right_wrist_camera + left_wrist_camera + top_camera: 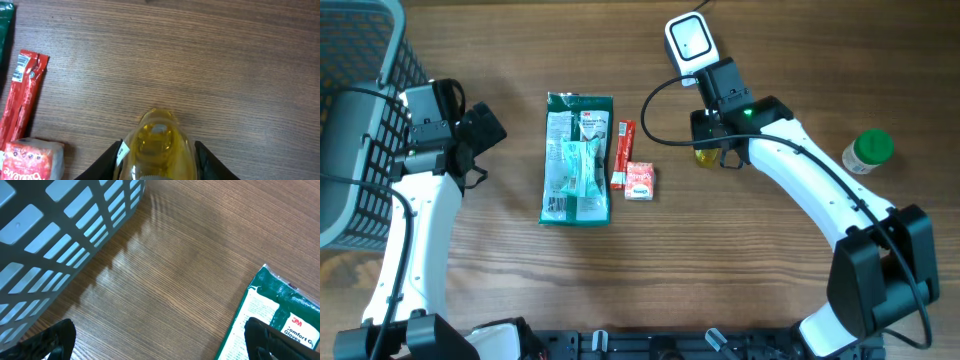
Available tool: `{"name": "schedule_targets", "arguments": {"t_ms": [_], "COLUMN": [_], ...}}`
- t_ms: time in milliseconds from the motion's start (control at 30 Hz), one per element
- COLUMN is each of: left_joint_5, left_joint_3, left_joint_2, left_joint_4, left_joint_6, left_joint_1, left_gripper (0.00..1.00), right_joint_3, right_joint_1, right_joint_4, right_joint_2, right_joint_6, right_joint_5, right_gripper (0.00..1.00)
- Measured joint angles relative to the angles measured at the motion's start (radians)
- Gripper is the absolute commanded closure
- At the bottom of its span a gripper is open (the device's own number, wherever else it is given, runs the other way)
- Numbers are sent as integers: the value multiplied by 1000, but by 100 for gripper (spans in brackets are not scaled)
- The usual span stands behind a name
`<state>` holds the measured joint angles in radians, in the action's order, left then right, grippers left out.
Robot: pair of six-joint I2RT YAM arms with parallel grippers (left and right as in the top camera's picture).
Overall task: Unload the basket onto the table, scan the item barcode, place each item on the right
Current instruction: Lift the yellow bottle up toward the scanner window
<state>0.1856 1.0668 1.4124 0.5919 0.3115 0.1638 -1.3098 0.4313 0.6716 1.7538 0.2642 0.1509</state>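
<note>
Yellow bottle (157,142) on the table, just below the scanner (688,40), sits between the right gripper's (157,165) fingers. Jaws narrow, and both look to touch its sides. Left gripper (160,347) wide, holding nothing, near the basket (60,235). Step, as judged: grasping the bottle for scanning. Next needs a firm hold, a lift, then the barcode turned to the scanner; barcode not visible.

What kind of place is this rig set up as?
Probably a mock shop checkout on a wooden table: a desktop barcode scanner, a plastic basket at the left edge, and packaged goods such as a gloves pack.
</note>
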Motion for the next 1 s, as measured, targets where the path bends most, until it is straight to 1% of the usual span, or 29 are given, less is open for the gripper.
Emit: {"name": "schedule_targets", "arguments": {"t_ms": [67,167,200,233,267,367,500,533,700,767,833,933,1000], "left_joint_5": [0,0,0,0,0,0,0,0,0,0,0,0,0], "left_joint_3": [0,0,0,0,0,0,0,0,0,0,0,0,0], "left_joint_2": [0,0,0,0,0,0,0,0,0,0,0,0,0], "left_joint_4": [0,0,0,0,0,0,0,0,0,0,0,0,0], "left_joint_6": [0,0,0,0,0,0,0,0,0,0,0,0,0], "left_joint_1": [0,0,0,0,0,0,0,0,0,0,0,0,0], "left_gripper": [0,0,0,0,0,0,0,0,0,0,0,0,0], "right_joint_3": [0,1,1,1,1,1,1,1,1,1,1,1,1], "right_joint_1": [0,-14,-26,-39,-60,-143,-227,-245,-258,-257,-257,-257,-257], "right_joint_4": [1,5,8,9,10,16,21,29,56,70,81,99,110], "right_joint_2": [-18,-90,-131,-162,-205,-298,-332,-332,-331,-331,-331,-331,-331], "right_joint_6": [5,27,39,51,67,111,132,137,132,124,112,84,70], "right_joint_5": [-2,-46,-82,-121,-174,-399,-697,-806,-1125,-1193,-1219,-1198,-1136], "right_gripper": [77,86,89,94,95,96,96,96,95,96,96,96,96]}}
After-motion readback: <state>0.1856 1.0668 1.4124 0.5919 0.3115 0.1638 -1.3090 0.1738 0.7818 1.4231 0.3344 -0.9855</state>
